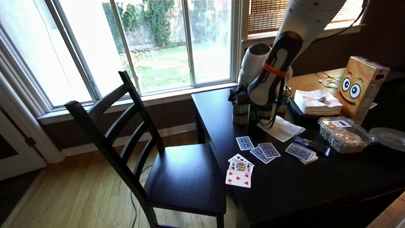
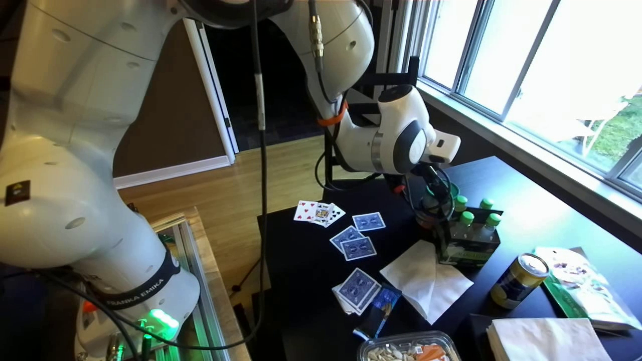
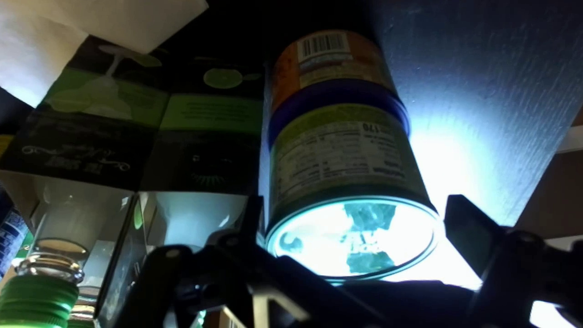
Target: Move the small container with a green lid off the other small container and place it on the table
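The green-lidded small container (image 3: 337,155) sits upright on the other small container (image 3: 328,59), which has an orange label and a purple-blue lid. In the wrist view the green lid glares almost white. The stack stands on the dark table (image 3: 455,59). Both exterior views show the stack's upper container (image 1: 241,109) (image 2: 432,200) below the wrist, partly hidden by gripper and cables. My gripper (image 3: 355,214) is open, pointing down, one finger on each side of the lid, with narrow gaps. In an exterior view the gripper (image 1: 238,96) is at the lid's height.
A bottle carton (image 2: 469,243) with green caps stands close beside the stack. A napkin (image 2: 426,281), playing cards (image 2: 358,248), a dark wrapper (image 2: 378,311), a gold can (image 2: 519,281) and a nut tub (image 1: 345,134) lie around. A chair (image 1: 186,177) stands at the table's edge.
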